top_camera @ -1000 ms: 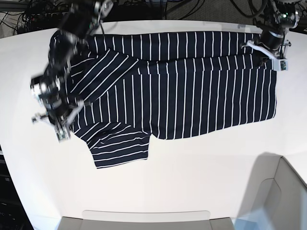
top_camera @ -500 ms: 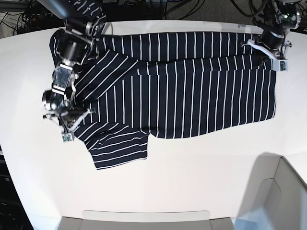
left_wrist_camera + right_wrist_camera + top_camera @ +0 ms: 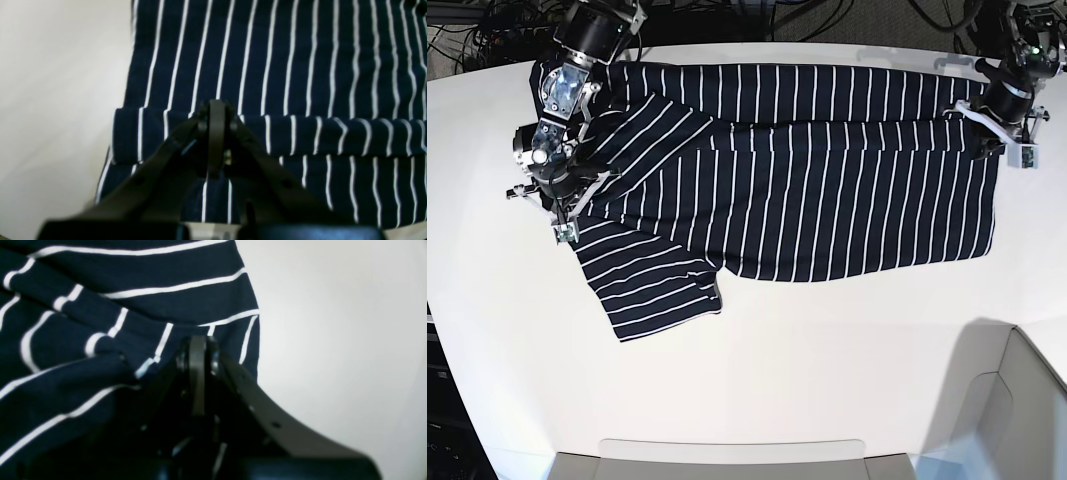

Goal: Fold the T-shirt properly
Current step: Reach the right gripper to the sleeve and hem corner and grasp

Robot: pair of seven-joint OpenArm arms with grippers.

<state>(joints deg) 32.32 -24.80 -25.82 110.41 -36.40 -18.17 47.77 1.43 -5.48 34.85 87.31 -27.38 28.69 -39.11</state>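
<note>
The dark navy white-striped fabric T-shirt (image 3: 797, 170) lay spread lengthwise across the white table (image 3: 827, 380), left gripper (image 3: 1005, 128) pinching its hem end, right gripper (image 3: 562, 215) pinching the shoulder end.

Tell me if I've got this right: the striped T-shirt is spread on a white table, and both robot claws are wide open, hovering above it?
Not quite. The T-shirt does lie on the white table, but the claws are not open: the left gripper and the right gripper are each shut on the fabric, as both wrist views show.
</note>
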